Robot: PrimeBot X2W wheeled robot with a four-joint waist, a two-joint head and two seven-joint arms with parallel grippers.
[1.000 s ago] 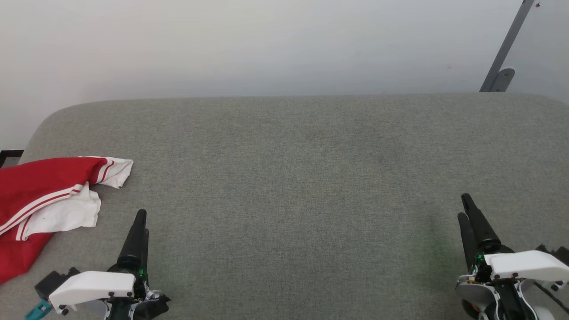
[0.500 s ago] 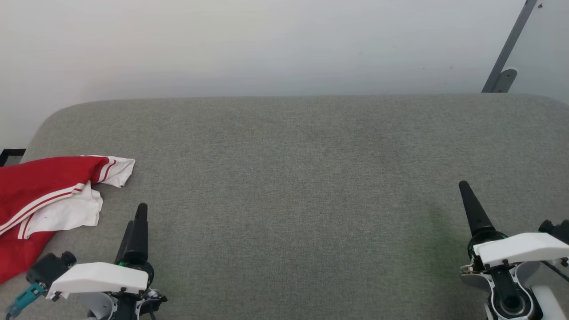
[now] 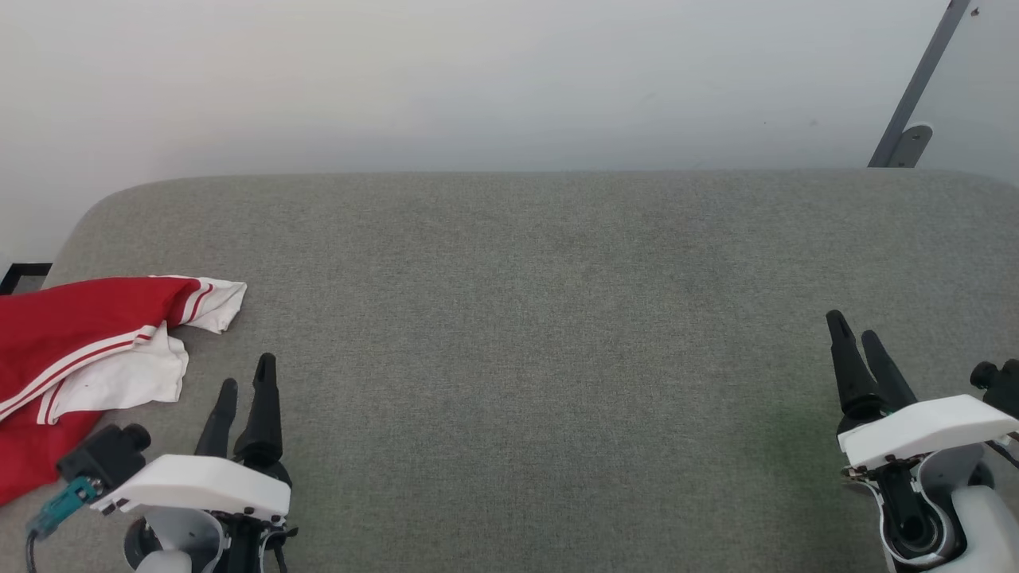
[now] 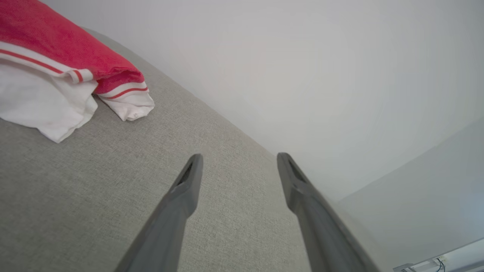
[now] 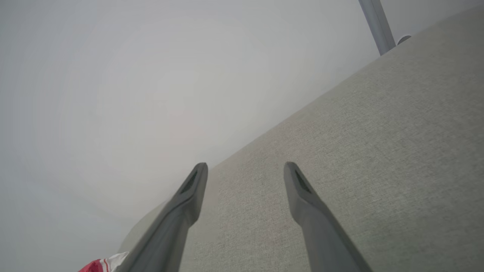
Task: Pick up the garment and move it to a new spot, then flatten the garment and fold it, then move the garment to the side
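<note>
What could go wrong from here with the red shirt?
The garment lies crumpled at the left edge of the grey surface, so a tug might slide it off. The open left hand sits nearest the white sleeve end; pinching only that may lift it bunched. The open right hand is far across, needing a long reach.

One red T-shirt (image 3: pixel 72 318) with white sleeve ends, one grey fabric surface (image 3: pixel 541 318), one slanted grey metal bar (image 3: pixel 920 79), and two grippers: left gripper (image 3: pixel 247 371) and right gripper (image 3: pixel 852 325), two fingers (image 3: pixel 261 406) each.
</note>
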